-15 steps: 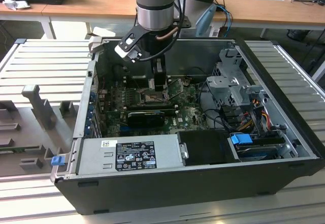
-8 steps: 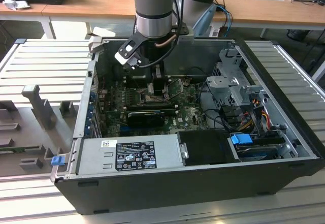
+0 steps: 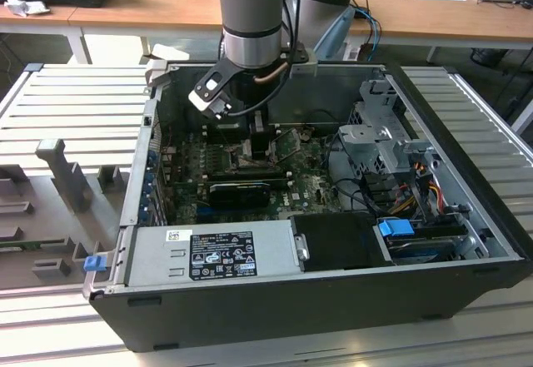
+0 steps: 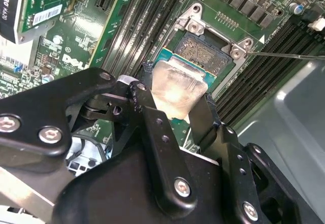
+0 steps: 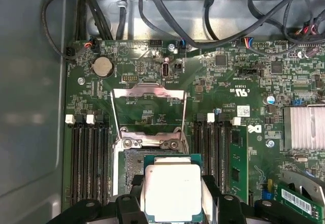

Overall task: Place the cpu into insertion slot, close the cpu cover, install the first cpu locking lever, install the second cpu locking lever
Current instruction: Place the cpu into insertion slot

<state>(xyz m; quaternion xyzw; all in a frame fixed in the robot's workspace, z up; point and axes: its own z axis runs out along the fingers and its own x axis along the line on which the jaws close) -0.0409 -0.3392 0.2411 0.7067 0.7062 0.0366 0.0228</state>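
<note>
- Exterior view, left side: a grey slatted tabletop (image 3: pixel 67 109) carries an open computer case (image 3: pixel 333 300), with its power supply (image 3: pixel 212 255) along the lower wall.
- Middle of that frame: the arm (image 3: pixel 250 17) reaches down into the case. The claw (image 3: pixel 251 141) is low over the green motherboard (image 3: pixel 312 185), just above a long black card (image 3: pixel 241 192) in the frame.
- In both wrist views the claw is closed narrow on the cpu (image 4: pixel 175 94), with one finger on each opposite edge and the chip held flat.
- In the first wrist view the cpu overlaps the part of the insertion slot (image 5: pixel 133 170) nearest the claw. It is not squared inside the silver rim, and I cannot tell whether it touches the contacts.
- Beyond the slot the cpu cover (image 5: pixel 147 91) is swung open. In the second wrist view a thin wire rod, probably a locking lever (image 4: pixel 284 56), juts free off a socket corner.
- Right side of the exterior view: a metal drive cage (image 3: pixel 383 134) and bundled cables (image 3: pixel 420 180) sit well apart from the claw.
- Judgement: the first step is in hand and the chip is not yet seated. Seating calls for its edges matched to the rim and a level, gentle lowering, since a tilted chip could bend the contacts.
</note>
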